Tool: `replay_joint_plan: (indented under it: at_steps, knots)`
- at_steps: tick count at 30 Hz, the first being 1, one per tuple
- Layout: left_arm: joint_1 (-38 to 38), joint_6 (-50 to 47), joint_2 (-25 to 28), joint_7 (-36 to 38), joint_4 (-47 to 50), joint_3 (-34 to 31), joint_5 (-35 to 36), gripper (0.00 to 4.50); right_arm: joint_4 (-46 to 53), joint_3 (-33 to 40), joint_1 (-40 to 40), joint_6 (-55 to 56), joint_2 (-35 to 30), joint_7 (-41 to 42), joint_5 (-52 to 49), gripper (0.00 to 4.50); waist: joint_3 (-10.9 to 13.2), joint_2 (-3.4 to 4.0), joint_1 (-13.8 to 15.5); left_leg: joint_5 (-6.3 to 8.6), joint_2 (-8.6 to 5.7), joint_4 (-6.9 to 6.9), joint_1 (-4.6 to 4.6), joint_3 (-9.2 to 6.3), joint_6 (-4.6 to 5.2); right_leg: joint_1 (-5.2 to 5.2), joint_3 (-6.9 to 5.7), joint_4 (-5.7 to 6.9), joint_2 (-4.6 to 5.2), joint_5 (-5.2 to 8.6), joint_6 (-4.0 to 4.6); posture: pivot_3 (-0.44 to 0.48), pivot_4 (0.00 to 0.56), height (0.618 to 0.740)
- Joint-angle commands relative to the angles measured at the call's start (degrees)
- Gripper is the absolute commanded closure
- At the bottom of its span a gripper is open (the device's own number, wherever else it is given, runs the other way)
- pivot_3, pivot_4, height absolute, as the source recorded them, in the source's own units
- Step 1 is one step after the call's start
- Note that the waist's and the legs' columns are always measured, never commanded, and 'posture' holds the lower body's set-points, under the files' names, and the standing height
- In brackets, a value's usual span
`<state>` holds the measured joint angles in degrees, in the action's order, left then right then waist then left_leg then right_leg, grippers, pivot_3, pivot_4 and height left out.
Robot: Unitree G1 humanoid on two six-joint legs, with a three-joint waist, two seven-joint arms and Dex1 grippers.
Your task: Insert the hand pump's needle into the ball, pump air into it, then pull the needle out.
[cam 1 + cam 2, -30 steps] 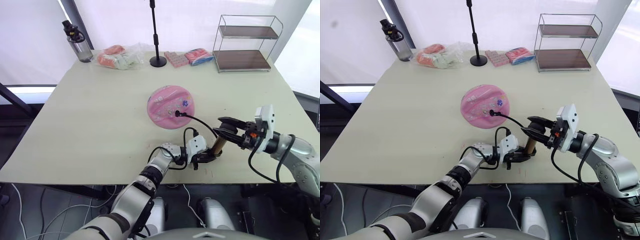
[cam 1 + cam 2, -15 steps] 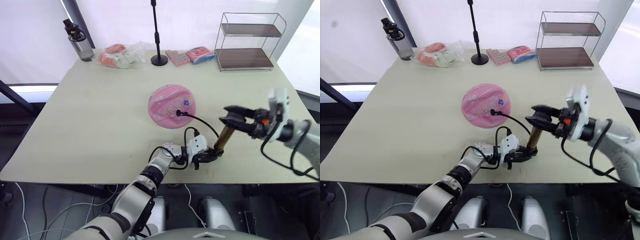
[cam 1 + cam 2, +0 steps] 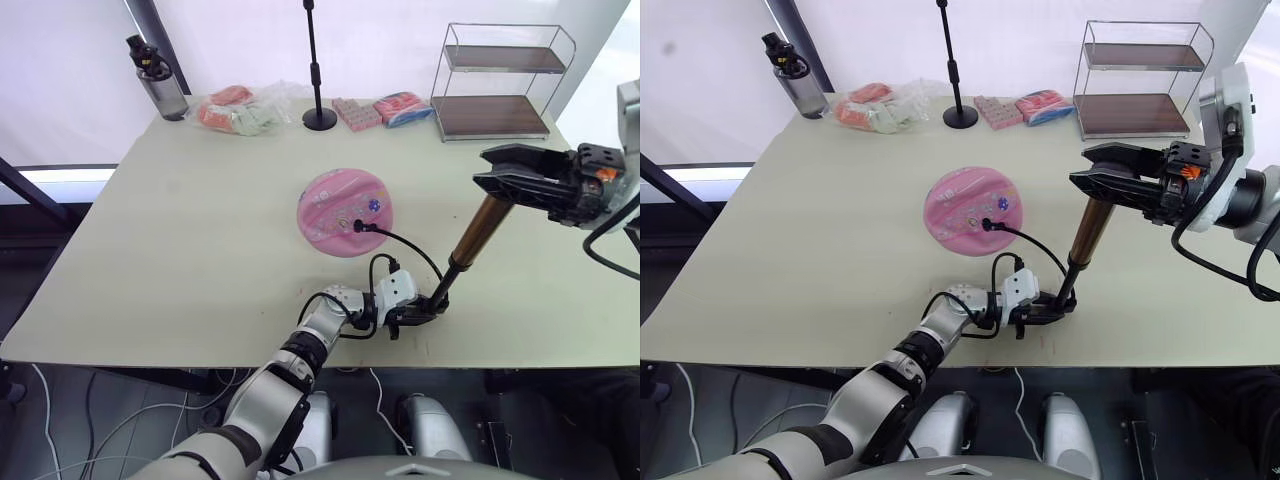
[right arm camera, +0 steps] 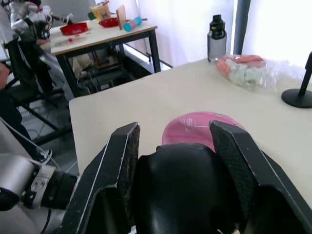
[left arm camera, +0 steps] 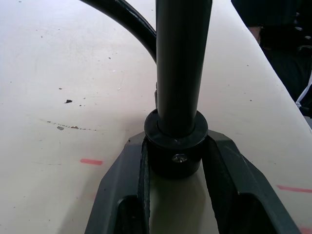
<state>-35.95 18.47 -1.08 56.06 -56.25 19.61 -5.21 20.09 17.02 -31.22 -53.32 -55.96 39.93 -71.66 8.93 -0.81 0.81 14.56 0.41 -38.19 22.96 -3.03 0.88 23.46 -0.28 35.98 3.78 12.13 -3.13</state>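
Pump work is showing mid-stroke: the hand pump (image 3: 478, 232) is standing tilted near the front edge of the surface (image 3: 180, 250), its gold-bronze cylinder lifted high on a thin black rod, leaning toward 1 o'clock from its base. The left gripper (image 3: 408, 316) is lying low on the surface with its fingers (image 5: 127, 195) clenched on the pump's black lower end cap (the left wrist view shows the cap wedged between them). The right gripper (image 3: 1105, 184) is raised above the surface at about 3 o'clock from the ball (image 3: 345, 211), its fingers (image 4: 119, 168) grasping the pump's black T-handle at the top of the cylinder. The ball is sitting near the middle of the surface, pink and flattened, at roughly 11 o'clock from the pump's base and apart from it. The thin black hose (image 3: 405, 249) is looping from the base up to the ball's near side, where the needle fitting (image 3: 357, 226) is sitting against the ball, the pin itself too small to make out.
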Motion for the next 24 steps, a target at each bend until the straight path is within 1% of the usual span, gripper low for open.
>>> replay_joint_plan:
  at_steps: [1, 5, 10, 13, 16, 24]
  knots:
    - [2.1, -1.7, 1.0, 0.2, -3.4, 1.3, -2.2, 3.43, 1.4, 4.5, 0.1, 1.8, -0.1, -0.7, 0.2, 2.67, 0.0, 0.0, 0.0, 0.0, 0.0, 0.0, 0.0, 0.0, 0.0, 0.0, 0.0, 0.0, 0.0, 0.0, 0.0, 0.0, 0.15, 0.731]
    - [2.1, -1.8, 1.1, 0.2, -3.4, 1.3, -2.2, 3.43, 4.3, 0.7, 6.7, 4.8, 3.2, 0.2, 5.9, 2.67, -0.1, -0.05, 0.0, 0.03, -0.01, 0.01, -0.04, -0.01, 0.06, -0.03, -0.01, -0.01, 0.0, -0.03, -0.06, 0.0, 0.15, 0.731]
    - [2.1, -1.9, 1.2, 0.1, -3.2, 1.3, -2.2, 3.43, 5.2, -4.2, 13.1, 9.3, 8.9, 0.1, 12.4, 2.67, -0.2, -0.16, -0.2, 0.07, 0.07, -0.01, -0.27, -0.01, 0.12, -0.18, -0.02, 0.0, -0.08, 0.0, -0.03, 0.0, 0.15, 0.731]
    - [2.1, -1.9, 1.3, 0.1, -3.2, 1.3, -2.3, 3.43, 5.2, -7.2, 16.8, 11.5, 10.6, 1.4, 16.3, 2.67, -0.3, -0.18, -0.2, 0.07, 0.09, -0.01, -0.29, -0.06, 0.12, -0.2, -0.05, 0.0, -0.1, 0.0, -0.02, 0.0, 0.15, 0.731]
    - [2.2, -1.9, 1.3, 0.0, -3.1, 1.3, -2.2, 3.43, 3.3, -11.1, 19.5, 15.0, 12.5, 2.5, 22.0, 2.67, -0.4, -0.22, -0.2, 0.07, 0.08, -0.01, -0.29, -0.05, 0.12, -0.21, -0.05, 0.0, -0.1, 0.0, -0.04, 0.0, 0.15, 0.731]
    - [2.4, -1.7, 1.3, -0.2, -3.0, 1.2, -2.2, 3.43, -3.7, -17.4, 24.0, 24.8, 18.0, 2.2, 34.9, 2.67, -0.4, -0.25, -0.2, 0.07, 0.09, -0.01, -0.33, -0.07, 0.12, -0.23, -0.06, 0.0, -0.12, 0.01, -0.02, 0.0, 0.15, 0.731]
